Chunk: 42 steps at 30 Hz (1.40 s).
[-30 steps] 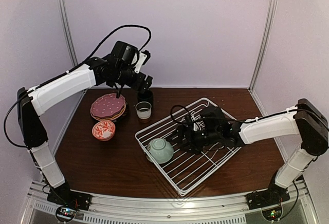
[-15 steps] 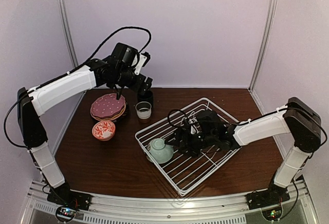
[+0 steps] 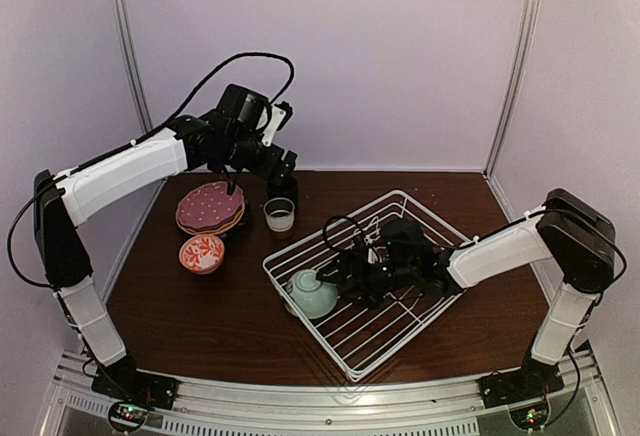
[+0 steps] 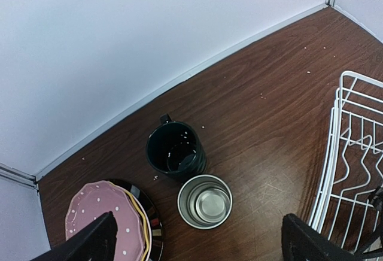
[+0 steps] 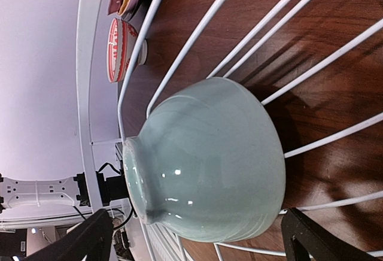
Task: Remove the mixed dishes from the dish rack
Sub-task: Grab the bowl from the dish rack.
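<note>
Step in hand, as I read it: the right arm is going for the pale green bowl, the only dish I can make out in the dish rack. The right end effector sits low inside the rack, fingers spread wide and holding nothing. The bowl is framed between them; contact cannot be told. To do it well, close across the narrow waist by the foot ring, where a glazed round wall slips least. Keep the fingertips clear of the wires and lift straight up before swinging out. The left end effector hangs spread and empty above the dark green mug and cup, near the far-left corner of the counter. The bowl is glossy pale green and faintly ridged. It lies tipped with its foot showing, in the rack corner toward the counter's left edge.
</note>
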Motion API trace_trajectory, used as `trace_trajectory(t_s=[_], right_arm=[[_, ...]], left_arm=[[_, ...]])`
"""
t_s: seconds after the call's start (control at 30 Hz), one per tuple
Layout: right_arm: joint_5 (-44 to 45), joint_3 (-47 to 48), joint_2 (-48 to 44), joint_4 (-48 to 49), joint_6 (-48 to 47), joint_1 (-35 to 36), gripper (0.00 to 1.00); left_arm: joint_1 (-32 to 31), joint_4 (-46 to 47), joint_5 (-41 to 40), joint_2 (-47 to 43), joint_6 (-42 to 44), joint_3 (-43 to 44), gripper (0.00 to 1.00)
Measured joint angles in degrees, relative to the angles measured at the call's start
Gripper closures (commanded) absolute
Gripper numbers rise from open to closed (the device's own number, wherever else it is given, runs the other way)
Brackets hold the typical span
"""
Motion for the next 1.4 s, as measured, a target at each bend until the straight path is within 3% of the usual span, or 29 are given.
trace_trajectory(t_s=[0.77, 1.4], right_arm=[[1.73, 6.38, 1.03, -10.23, -2.73, 0.0, 0.0], [-1.77, 7.72, 4.52, -6.21, -6.36, -1.07, 0.0]], left_arm=[[0.0, 0.55, -0.17, -0.02, -0.04, -1.44, 0.03], [0.0, 1.55, -0.13, -0.09, -0.07, -2.14, 0.03]])
